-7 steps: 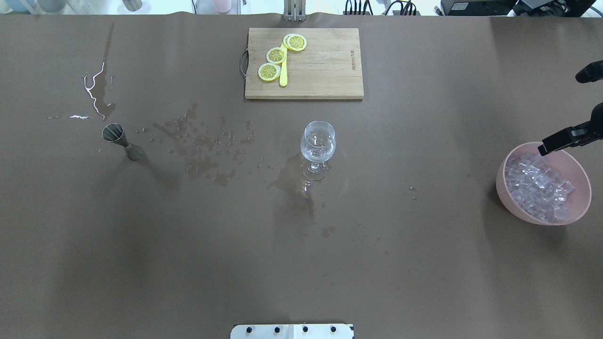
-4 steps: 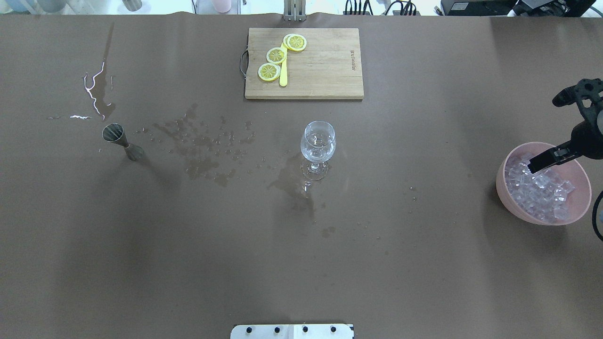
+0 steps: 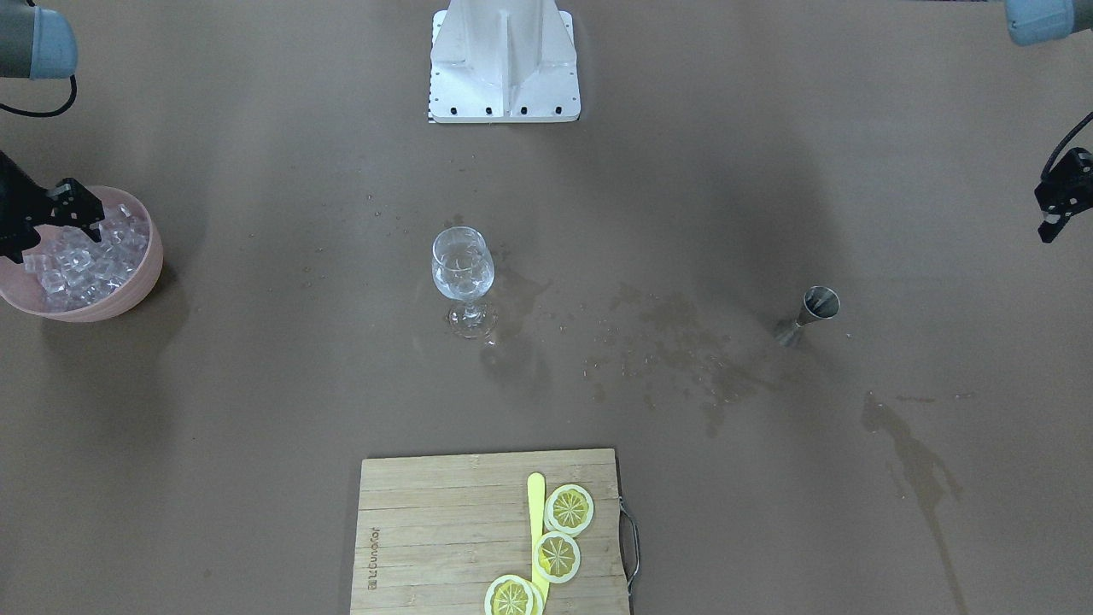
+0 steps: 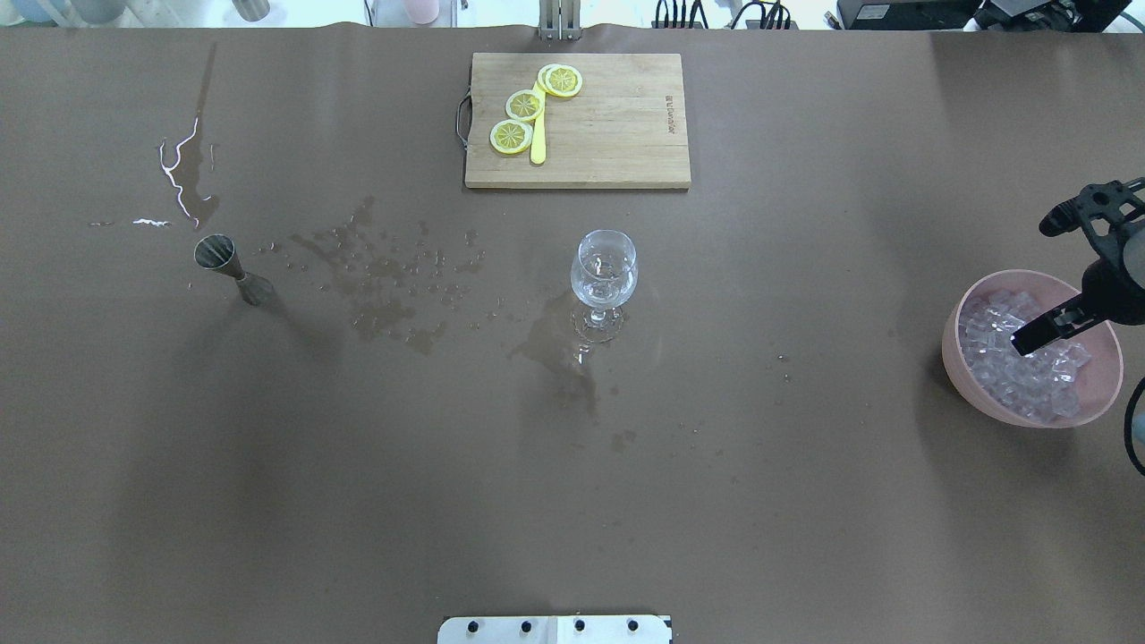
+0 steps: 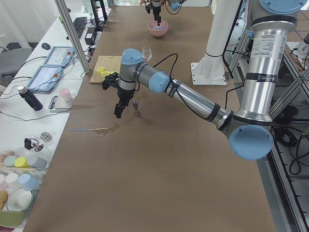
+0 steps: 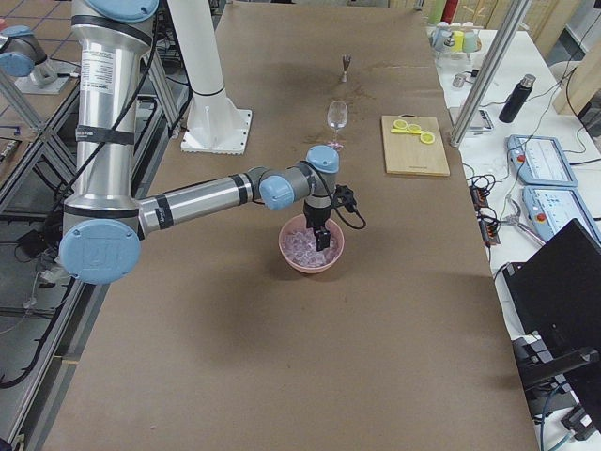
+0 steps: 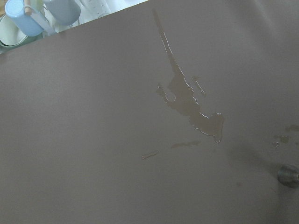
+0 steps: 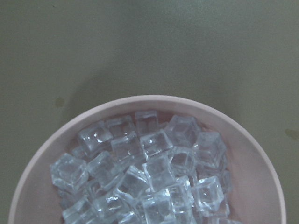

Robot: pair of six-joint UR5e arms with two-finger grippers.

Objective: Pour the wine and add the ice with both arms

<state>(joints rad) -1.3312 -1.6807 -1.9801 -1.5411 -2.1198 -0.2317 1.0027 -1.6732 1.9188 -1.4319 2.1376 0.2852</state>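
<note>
A pink bowl (image 4: pixel 959 371) at the table's right end holds a heap of clear ice (image 4: pixel 1006 367). The ice fills the right wrist view (image 8: pixel 149 177) and also shows in the front view (image 3: pixel 85 265). My right gripper (image 4: pixel 1038 282) hangs open and empty over the bowl, one fingertip (image 4: pixel 1026 341) just above the ice. A wine glass (image 4: pixel 604 268) with a little clear liquid stands mid-table. My left gripper (image 3: pixel 1049 224) hovers beside a steel jigger (image 3: pixel 820 303), out of the overhead view. It is open.
A wooden cutting board (image 4: pixel 617 125) with lemon slices (image 4: pixel 525 105) and a yellow knife lies at the far edge. Wet spill patches (image 4: pixel 385 277) spread between jigger and glass, with a longer streak (image 7: pixel 187 98) beyond. The white base (image 4: pixel 555 629) sits at the near edge.
My right gripper has moved lower over the ice bowl. It stays open. Glass and jigger have not moved.
</note>
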